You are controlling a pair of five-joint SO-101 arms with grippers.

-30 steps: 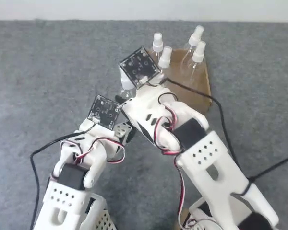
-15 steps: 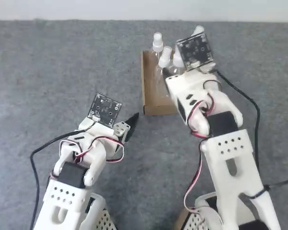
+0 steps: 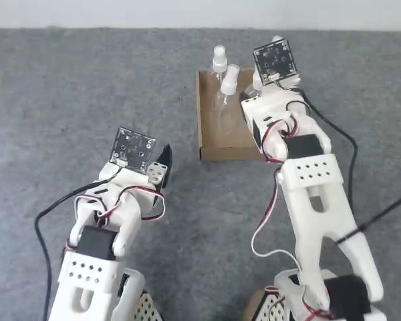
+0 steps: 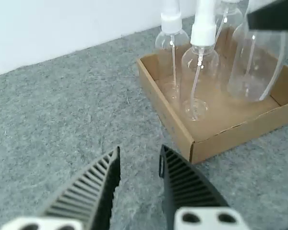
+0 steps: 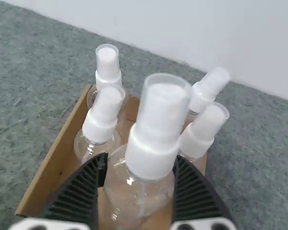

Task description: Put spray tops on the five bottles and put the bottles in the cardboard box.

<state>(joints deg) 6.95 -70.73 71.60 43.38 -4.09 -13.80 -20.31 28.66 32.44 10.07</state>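
Observation:
My right gripper is shut on a clear bottle with a white spray top, held upright over the cardboard box. Several other capped bottles stand in the box, among them one at the far corner and one in front of it. In the high view the right arm's wrist hangs above the box, beside two bottles. My left gripper is a little open with nothing in it. It stays low over the carpet, short of the box.
Grey carpet covers the table all around the box. The left arm stands to the left of the box, with open carpet between them. A white wall rises behind the box.
The right arm has swung right with the bottle, from left of the box to above it. The left gripper has moved a little to the left and partly closed.

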